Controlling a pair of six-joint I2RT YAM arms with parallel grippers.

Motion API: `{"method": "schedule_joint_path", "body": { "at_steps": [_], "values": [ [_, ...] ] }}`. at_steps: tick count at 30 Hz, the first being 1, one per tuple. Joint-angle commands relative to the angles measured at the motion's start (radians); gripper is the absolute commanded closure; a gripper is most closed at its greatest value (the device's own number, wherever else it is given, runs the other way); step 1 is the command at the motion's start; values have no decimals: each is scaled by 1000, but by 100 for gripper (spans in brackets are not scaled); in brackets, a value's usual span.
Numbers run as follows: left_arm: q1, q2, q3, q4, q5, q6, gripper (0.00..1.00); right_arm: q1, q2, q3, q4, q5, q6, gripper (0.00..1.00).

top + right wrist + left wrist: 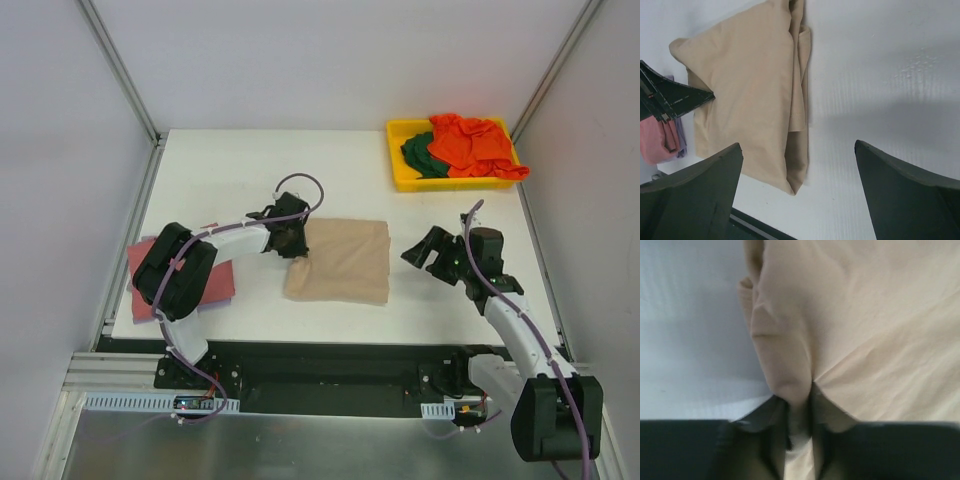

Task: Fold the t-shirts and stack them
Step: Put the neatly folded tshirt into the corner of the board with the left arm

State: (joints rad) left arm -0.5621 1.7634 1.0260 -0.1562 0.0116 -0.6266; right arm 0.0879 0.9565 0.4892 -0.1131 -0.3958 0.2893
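Mid-table, the left gripper is clamped on a small pucker of cloth at the middle of the 9 o'clock edge of the folded tan shirt, fingers closed tight around the bunched fabric. The right gripper hangs with its fingers wide apart at the shirt's 3 o'clock side, just beside the cloth but not touching it.

The likeliest trouble lies in that pinch. It appears to catch only a ridge of fabric, and the wrist view cannot show how many layers are inside it. If only the top layer is held, any lift or pull could peel the fold open. With the other side unheld, a sideways drag might also slide the whole bundle or bunch it. The right wrist view shows the layers along one edge already sitting unevenly, so they could splay further.

A second risk waits at the table's 9 o'clock edge, where a folded red shirt rests on a lavender shirt beneath the left arm. A low sweep toward them could nudge that stack askew.

At the table's 1 o'clock corner, an orange-red shirt and a dark green shirt lie heaped, unfolded, in a yellow bin.
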Motion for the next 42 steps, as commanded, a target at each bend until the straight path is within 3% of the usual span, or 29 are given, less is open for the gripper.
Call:
{"method": "schedule_joint_path", "body": {
  "at_steps": [1,2,7,15,25,29,33,35,38,42],
  "values": [
    [-76,76,6,-106,-90,-15,96,-43,-77,-24,-7,32,-39,4],
    [-90,80,14,-115,-111,-2,100,-53,-91,-26,-10,32,-42,4],
    [-130,12,43,-229,-376,42,100,-74,-188,-34,-53,72,-58,4],
    [-156,-271,-30,-319,-677,168,100,-79,-303,-51,-91,196,-88,4],
    [-154,-548,-93,-370,-849,361,100,-83,-220,-23,-148,222,-99,4],
    [-101,-642,-98,-379,-788,433,100,-83,-188,-11,-158,215,-101,4],
    [43,-703,-58,-440,-713,473,100,-85,-179,-11,-158,196,-99,4],
    [54,-752,-57,-430,-705,469,100,-85,-174,-11,-158,206,-96,4],
    [83,-814,-41,-390,-607,566,100,-85,-163,-11,-158,199,-93,4],
    [111,-869,11,-416,-575,662,100,-85,-151,-3,-178,210,-84,4]
  ]
}}
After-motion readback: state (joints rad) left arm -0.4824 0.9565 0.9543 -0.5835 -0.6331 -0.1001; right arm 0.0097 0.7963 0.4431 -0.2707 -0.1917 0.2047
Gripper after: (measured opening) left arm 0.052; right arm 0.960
